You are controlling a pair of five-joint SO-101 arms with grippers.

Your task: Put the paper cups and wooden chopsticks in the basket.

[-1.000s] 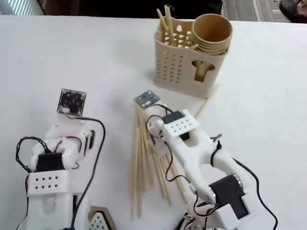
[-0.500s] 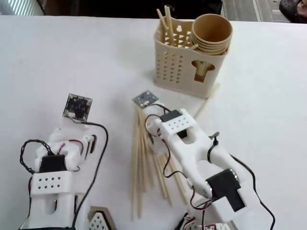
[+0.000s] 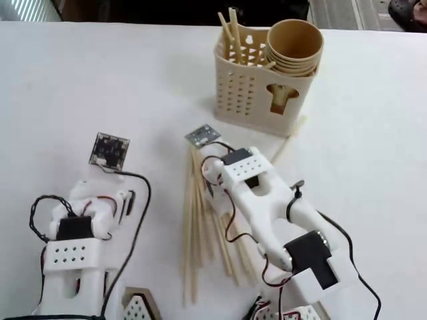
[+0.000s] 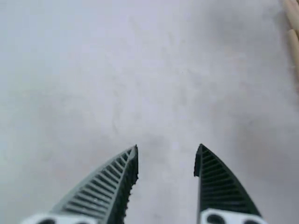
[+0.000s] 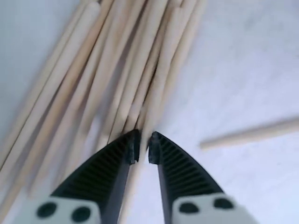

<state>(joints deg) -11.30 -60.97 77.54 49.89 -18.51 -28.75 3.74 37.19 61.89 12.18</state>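
Note:
A cream perforated basket (image 3: pixel 248 93) stands at the far middle of the table. It holds a stack of paper cups (image 3: pixel 293 43) and a few upright wooden chopsticks (image 3: pixel 230 30). A pile of loose wooden chopsticks (image 3: pixel 197 227) (image 5: pixel 117 79) lies fanned on the table nearer the front. The right arm (image 3: pixel 267 207) hangs over this pile, and my right gripper (image 5: pixel 142 142) is down on it, pinched on one chopstick. The left arm (image 3: pixel 80 227) is at the front left. My left gripper (image 4: pixel 167 148) is open over bare table, with chopstick ends (image 4: pixel 292 28) off to one side.
A single chopstick (image 3: pixel 288 141) lies slanted against the basket's near right corner, also visible as a stray chopstick (image 5: pixel 252 133) beside the pile. A tan perforated object (image 3: pixel 137 307) sits at the front edge between the arms. The white tabletop (image 3: pixel 100 73) stretches off to the far left.
The left arm has shifted a little right and toward the front. The right arm has moved slightly left and farther out over the chopstick pile.

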